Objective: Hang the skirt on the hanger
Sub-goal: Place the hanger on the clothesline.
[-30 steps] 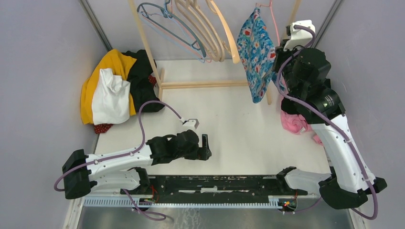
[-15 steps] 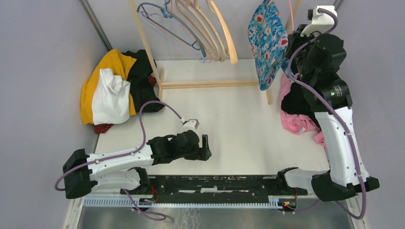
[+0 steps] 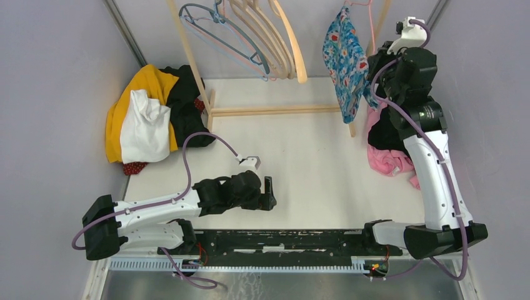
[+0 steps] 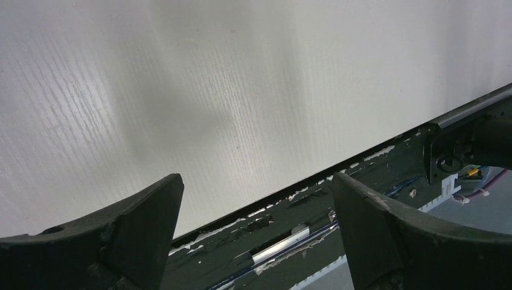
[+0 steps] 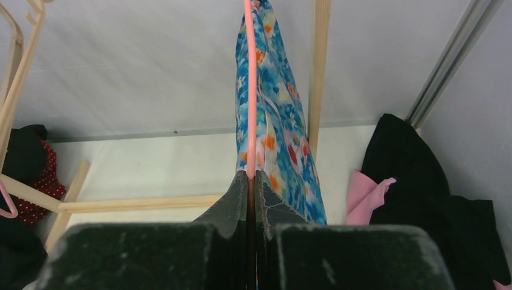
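Note:
The skirt (image 3: 345, 59), blue with red and white flowers, hangs from a thin pink hanger (image 3: 371, 25) held high at the back right, beside the wooden rack. In the right wrist view the pink hanger (image 5: 250, 90) runs straight up out of my right gripper (image 5: 250, 176), which is shut on it, and the skirt (image 5: 279, 139) drapes just right of the wire. My right gripper (image 3: 377, 62) is raised at the rack's right post. My left gripper (image 3: 269, 192) rests low over the table near the front edge, open and holding nothing (image 4: 256, 193).
A wooden rack (image 3: 265, 111) holds several wooden and wire hangers (image 3: 250, 37) at the back. A pile of yellow, white and black clothes (image 3: 150, 115) lies at the left. Pink and black garments (image 3: 387, 153) lie at the right, under my right arm.
My right arm has moved the hanger and skirt back towards the rack's right end, then shifted slightly left. The left arm has stayed still.

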{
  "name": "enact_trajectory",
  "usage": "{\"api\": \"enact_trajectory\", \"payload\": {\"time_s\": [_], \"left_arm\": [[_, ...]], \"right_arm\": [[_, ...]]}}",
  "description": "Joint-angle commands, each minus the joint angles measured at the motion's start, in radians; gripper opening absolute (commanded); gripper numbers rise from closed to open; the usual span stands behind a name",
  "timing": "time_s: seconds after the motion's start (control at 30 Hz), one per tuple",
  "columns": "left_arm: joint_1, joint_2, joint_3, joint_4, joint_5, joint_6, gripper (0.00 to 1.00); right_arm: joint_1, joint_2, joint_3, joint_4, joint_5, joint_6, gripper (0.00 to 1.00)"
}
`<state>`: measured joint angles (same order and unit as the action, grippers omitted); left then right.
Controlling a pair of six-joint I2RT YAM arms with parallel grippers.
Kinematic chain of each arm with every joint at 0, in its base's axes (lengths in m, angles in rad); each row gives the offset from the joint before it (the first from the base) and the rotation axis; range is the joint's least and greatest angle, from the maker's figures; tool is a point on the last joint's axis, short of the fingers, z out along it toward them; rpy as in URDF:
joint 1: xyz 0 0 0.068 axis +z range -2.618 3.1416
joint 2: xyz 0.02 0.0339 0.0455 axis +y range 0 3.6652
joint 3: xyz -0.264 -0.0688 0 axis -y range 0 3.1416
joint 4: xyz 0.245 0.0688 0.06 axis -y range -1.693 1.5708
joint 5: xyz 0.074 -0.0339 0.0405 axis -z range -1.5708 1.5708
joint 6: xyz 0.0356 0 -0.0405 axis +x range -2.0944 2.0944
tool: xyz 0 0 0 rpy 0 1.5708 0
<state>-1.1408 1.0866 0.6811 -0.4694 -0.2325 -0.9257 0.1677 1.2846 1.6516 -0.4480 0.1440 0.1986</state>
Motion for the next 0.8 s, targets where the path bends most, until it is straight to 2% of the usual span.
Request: {"api": "enact_trajectory", "payload": {"time_s": [0.0, 0.17, 0.2, 0.33, 0.37, 0.4, 0.47, 0.5, 0.6, 0.77], "left_arm": [[0.002, -0.017, 0.013, 0.013, -0.010, 0.002, 0.99], [0.003, -0.036, 0.038, -0.025, -0.031, 0.003, 0.99], [0.003, -0.040, 0.044, -0.036, -0.037, 0.004, 0.99], [0.003, -0.044, 0.076, -0.076, -0.059, 0.014, 0.99], [0.003, -0.044, 0.083, -0.083, -0.065, 0.016, 0.99], [0.003, -0.044, 0.089, -0.090, -0.070, 0.019, 0.99], [0.003, -0.046, 0.102, -0.106, -0.084, 0.024, 0.99], [0.004, -0.049, 0.109, -0.115, -0.090, 0.028, 0.99], [0.016, -0.060, 0.130, -0.144, -0.107, 0.039, 0.99], [0.085, -0.083, 0.209, -0.230, -0.136, 0.071, 0.99]], "right_arm": [[-0.003, -0.066, -0.067, 0.121, -0.059, 0.041, 0.01], [-0.002, -0.101, -0.126, 0.102, -0.050, 0.037, 0.02], [-0.002, -0.107, -0.128, 0.092, -0.046, 0.036, 0.04], [-0.002, -0.125, -0.117, 0.039, -0.041, 0.036, 0.36], [-0.002, -0.128, -0.112, 0.024, -0.036, 0.036, 0.51], [-0.002, -0.131, -0.107, 0.010, -0.032, 0.036, 0.61], [-0.002, -0.147, -0.101, -0.010, -0.016, 0.035, 0.74], [-0.003, -0.155, -0.099, -0.021, -0.007, 0.035, 0.86], [-0.003, -0.181, -0.076, -0.057, 0.031, 0.028, 0.97], [-0.004, -0.254, -0.047, -0.132, 0.134, 0.020, 1.00]]}}
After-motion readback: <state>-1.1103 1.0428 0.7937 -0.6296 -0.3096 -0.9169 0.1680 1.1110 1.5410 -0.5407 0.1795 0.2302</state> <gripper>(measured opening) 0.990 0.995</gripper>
